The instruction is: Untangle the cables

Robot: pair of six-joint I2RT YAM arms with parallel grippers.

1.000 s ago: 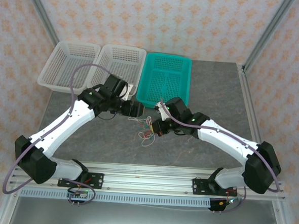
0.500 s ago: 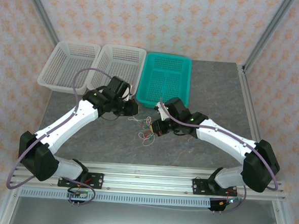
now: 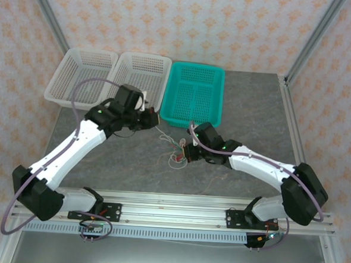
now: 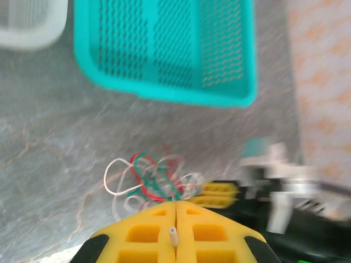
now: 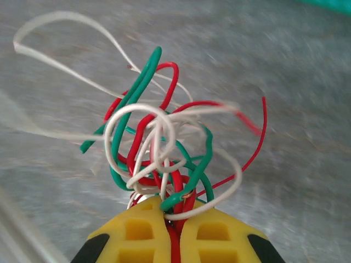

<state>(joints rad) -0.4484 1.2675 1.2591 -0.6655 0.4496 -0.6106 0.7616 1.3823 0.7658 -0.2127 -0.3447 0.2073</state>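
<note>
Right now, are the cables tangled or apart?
Tangled: the cables loop through one another in one clump; right gripper and left gripper are shut on them.

Left arm (image 3: pixel 73 143): reaches from its base at the near left edge diagonally up and inward, elbow bent, wrist turned toward the centre. Left gripper (image 3: pixel 154 119) (image 4: pixel 176 205): yellow fingers (image 4: pixel 142 233) pressed together, a white cable end (image 4: pixel 173 235) pinched in the seam. Right arm (image 3: pixel 263 166): extends from the near right base low and leftward, elbow bent. Right gripper (image 3: pixel 185 152) (image 5: pixel 171 211): jaws closed around the cables (image 5: pixel 159 142), close above the surface. The two grippers face each other, near but apart.
</note>
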